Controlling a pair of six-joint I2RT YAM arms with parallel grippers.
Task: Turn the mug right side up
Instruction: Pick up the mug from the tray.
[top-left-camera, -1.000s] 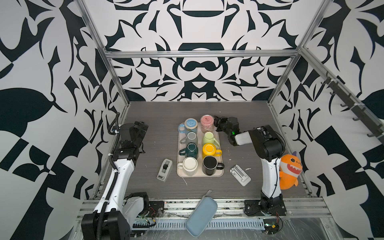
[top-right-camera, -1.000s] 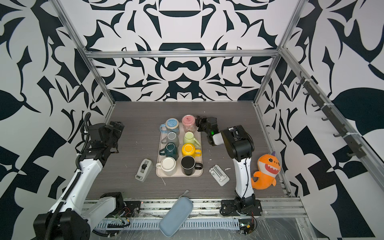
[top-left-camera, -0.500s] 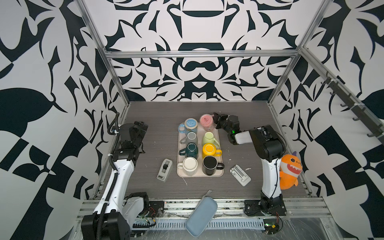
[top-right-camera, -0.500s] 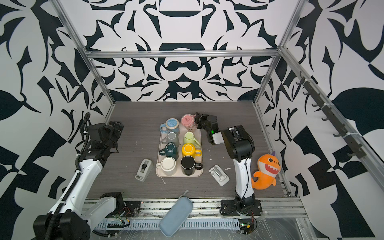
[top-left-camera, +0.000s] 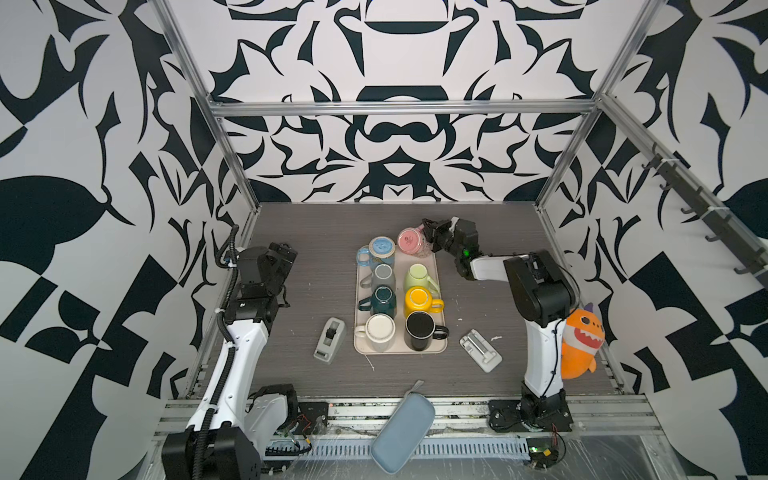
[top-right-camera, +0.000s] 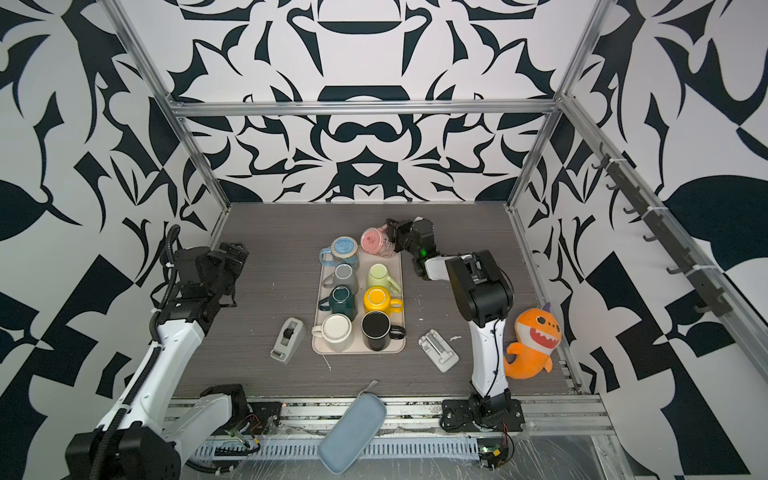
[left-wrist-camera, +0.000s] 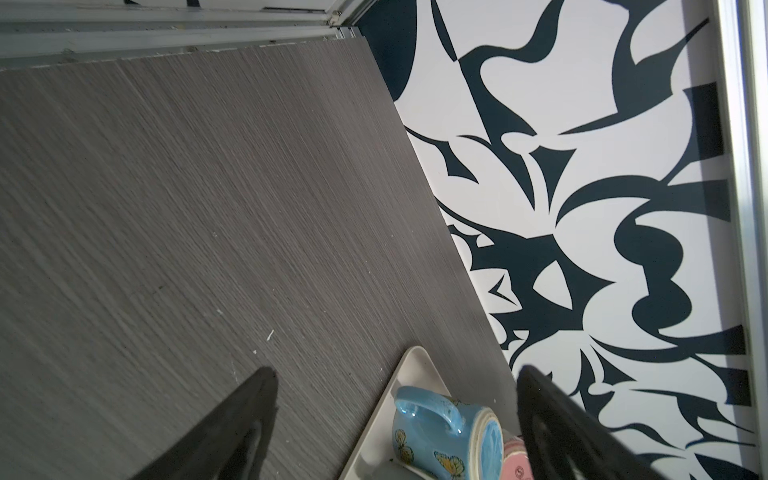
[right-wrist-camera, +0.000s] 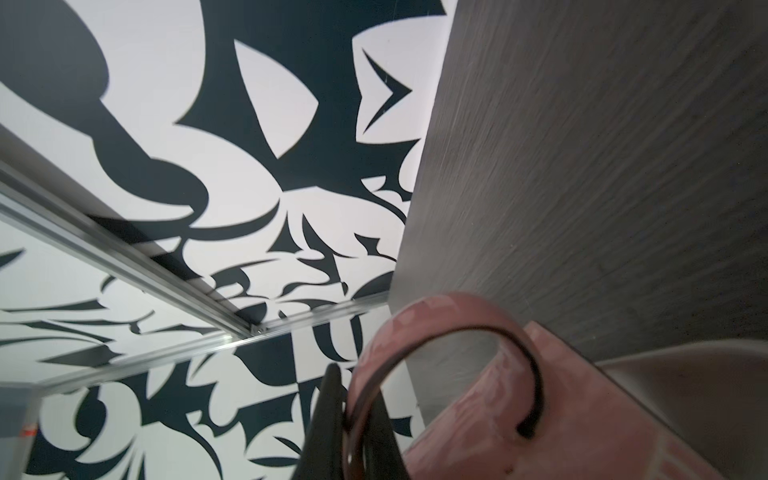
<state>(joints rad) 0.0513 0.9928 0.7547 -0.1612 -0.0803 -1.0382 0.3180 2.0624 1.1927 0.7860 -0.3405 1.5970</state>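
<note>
While the right gripper (top-left-camera: 430, 232) pinches its jaws tight on the handle (right-wrist-camera: 457, 332) of the pink mug (top-left-camera: 409, 242), the mug hangs off the fingertips at the far right corner of the tray (top-left-camera: 441, 347). Its base faces up and it looks tipped away from the gripper; whether its rim touches the tray cannot be told. In the right wrist view the dark fingers (right-wrist-camera: 328, 415) close on the pink loop, with the mug's body (right-wrist-camera: 540, 415) right next to them and the tray's edge just past it. On the side of the pink mug away from this gripper stands the blue mug (top-left-camera: 381, 247), also bottom up, close beside it. The other mugs on the tray lie back toward the arm's base.

Well apart from all this, the left gripper (top-left-camera: 286, 253) hovers over bare table (left-wrist-camera: 166, 208) with its jaws spread wide and nothing between them. In its wrist view the tray's near corner and the blue mug (left-wrist-camera: 436, 424) show ahead, between the two fingertips (left-wrist-camera: 266, 382).
</note>
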